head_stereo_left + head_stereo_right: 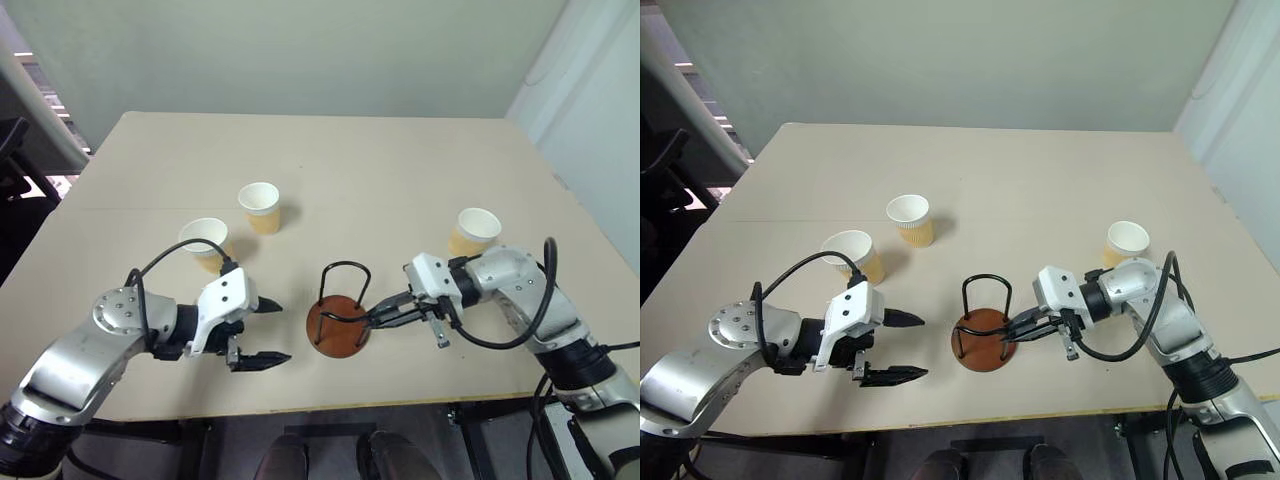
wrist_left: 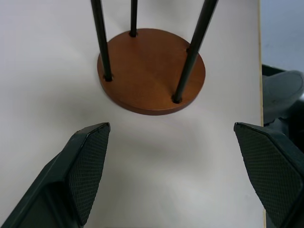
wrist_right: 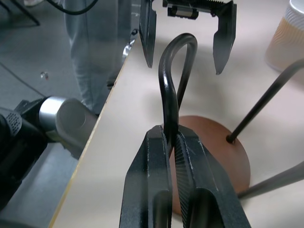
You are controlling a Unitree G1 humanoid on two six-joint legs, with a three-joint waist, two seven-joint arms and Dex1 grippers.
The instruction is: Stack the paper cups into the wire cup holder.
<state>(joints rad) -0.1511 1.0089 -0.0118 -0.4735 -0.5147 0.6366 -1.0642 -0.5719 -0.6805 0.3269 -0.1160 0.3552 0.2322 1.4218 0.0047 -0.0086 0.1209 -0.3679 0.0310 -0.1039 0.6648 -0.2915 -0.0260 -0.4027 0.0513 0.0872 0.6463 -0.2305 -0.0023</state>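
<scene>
My right gripper is clamped on a wire loop of the wire cup holder; my left gripper gapes wide beside it (three paper cups stand apart).

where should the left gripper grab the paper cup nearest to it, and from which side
Take that paper cup across its tan side wall just under the white rim, coming in level from the near side. It stands upright and mouth-up, clear of the second cup, and the left gripper is already wide open.
</scene>
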